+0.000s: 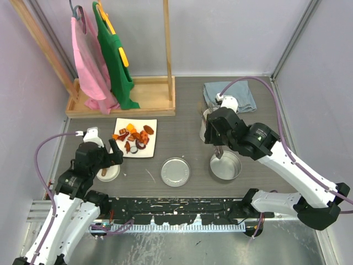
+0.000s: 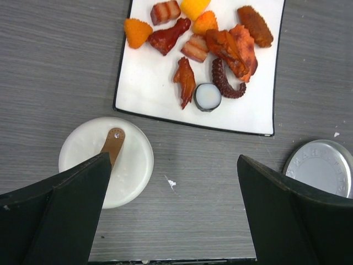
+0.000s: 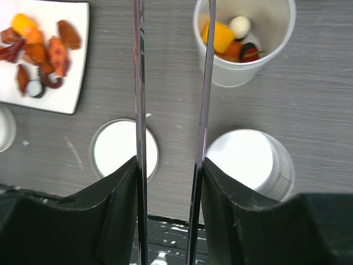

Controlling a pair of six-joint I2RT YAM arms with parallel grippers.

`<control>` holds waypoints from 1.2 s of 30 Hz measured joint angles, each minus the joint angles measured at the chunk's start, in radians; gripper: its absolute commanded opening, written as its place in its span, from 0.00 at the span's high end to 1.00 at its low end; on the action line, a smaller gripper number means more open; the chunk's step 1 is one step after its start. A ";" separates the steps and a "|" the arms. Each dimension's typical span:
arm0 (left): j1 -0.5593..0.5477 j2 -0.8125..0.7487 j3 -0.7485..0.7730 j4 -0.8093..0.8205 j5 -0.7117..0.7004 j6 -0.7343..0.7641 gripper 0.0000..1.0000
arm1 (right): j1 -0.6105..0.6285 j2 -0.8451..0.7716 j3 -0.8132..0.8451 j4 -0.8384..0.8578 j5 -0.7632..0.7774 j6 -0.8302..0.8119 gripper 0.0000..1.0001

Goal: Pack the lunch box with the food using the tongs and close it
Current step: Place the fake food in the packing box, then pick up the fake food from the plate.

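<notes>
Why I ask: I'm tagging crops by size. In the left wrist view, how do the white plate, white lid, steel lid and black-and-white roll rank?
Largest: white plate, though cropped at the top.
Next: white lid and steel lid; unsure between them, since both are partly hidden.
Smallest: black-and-white roll, clearly.

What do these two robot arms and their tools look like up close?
The left arm and right arm are white tubes linked by chunky black joints, each with a thin purple cable looping alongside. The left tool and right tool are black, with two broad wedge-shaped fingers.
</notes>
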 measured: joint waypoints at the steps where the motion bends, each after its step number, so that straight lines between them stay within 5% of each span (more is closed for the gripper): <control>1: 0.000 -0.009 -0.001 0.004 -0.002 0.000 0.02 | 0.000 -0.002 0.001 0.011 -0.023 0.005 0.51; 10: 0.000 -0.018 -0.016 0.029 -0.028 -0.002 0.02 | 0.001 0.159 0.100 0.091 -0.270 -0.009 0.52; 17: -0.001 0.050 -0.016 0.029 -0.028 -0.003 0.02 | 0.046 0.372 0.195 0.143 -0.292 -0.090 0.52; 36: -0.001 -0.090 -0.016 0.030 -0.161 -0.004 0.02 | 0.056 0.674 0.248 0.220 -0.476 -0.351 0.50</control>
